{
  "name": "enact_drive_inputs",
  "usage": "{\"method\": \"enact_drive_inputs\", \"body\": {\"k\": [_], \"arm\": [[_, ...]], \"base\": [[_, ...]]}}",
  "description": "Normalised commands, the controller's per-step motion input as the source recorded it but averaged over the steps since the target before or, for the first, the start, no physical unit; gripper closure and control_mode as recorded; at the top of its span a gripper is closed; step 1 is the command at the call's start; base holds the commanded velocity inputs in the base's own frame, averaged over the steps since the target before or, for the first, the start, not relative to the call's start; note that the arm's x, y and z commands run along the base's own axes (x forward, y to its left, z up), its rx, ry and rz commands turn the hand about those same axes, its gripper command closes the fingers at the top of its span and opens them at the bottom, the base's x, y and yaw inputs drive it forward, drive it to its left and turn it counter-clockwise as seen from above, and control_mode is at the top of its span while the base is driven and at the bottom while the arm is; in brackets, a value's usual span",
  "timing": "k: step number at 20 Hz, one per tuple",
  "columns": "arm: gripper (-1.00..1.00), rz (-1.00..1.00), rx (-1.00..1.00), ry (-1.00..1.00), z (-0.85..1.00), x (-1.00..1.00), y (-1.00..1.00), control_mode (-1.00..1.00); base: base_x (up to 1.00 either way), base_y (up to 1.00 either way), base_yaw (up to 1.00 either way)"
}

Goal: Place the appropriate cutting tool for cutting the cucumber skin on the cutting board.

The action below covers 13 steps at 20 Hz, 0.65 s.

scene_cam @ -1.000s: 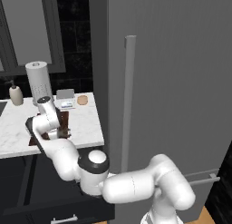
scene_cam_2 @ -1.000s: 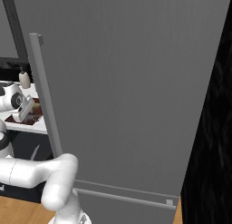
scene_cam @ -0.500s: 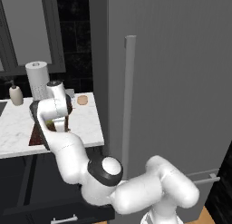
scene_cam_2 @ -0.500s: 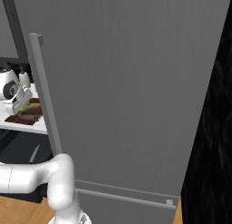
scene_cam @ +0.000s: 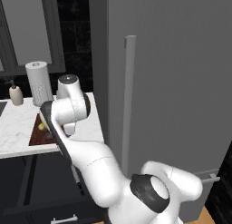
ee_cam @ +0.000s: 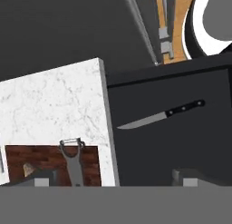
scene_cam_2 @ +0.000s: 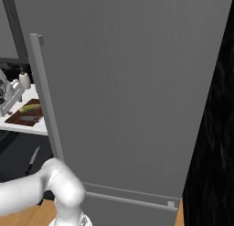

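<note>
The light-grey peeler (ee_cam: pixel 72 160) lies flat on the dark reddish-brown cutting board (ee_cam: pixel 92 164), its forked head towards the marble. A bit of the yellow-green cucumber (ee_cam: pixel 28 169) shows at the board's left. My gripper (ee_cam: pixel 117 182) hovers above the board's edge, open, with its fingertips (ee_cam: pixel 43 181) wide apart and nothing between them. From the right base view, the cucumber (scene_cam_2: pixel 25 110) and peeler (scene_cam_2: pixel 31 118) rest side by side on the board (scene_cam_2: pixel 20 120). In the left base view my arm covers most of the board (scene_cam: pixel 35 137).
A dark-handled knife (ee_cam: pixel 159 116) lies off the counter by the dark cabinet front. The white marble counter (ee_cam: pixel 54 105) ends at the tall grey fridge (scene_cam: pixel 172 82). A paper towel roll (scene_cam: pixel 38 81) and soap bottle (scene_cam: pixel 16 94) stand at the back.
My hand has risen from the board to well above it, and the arm's upper links have swung up with it. The peeler stays on the board.
</note>
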Motion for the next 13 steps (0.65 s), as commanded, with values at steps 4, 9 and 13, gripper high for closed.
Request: {"method": "enact_drive_inputs", "body": {"k": [4, 9, 13], "arm": [[-1.00, -0.06, -0.09, -0.15, 0.51, -1.00, 0.24, -1.00], [-1.00, -0.08, -0.02, -0.13, 0.63, -1.00, -0.11, -1.00], [-1.00, -0.13, 0.00, -0.14, 0.64, -1.00, -0.51, -1.00]], "base": [[0.00, 0.00, 0.00], [0.00, 0.00, 0.00], [0.00, 0.00, 0.00]]}}
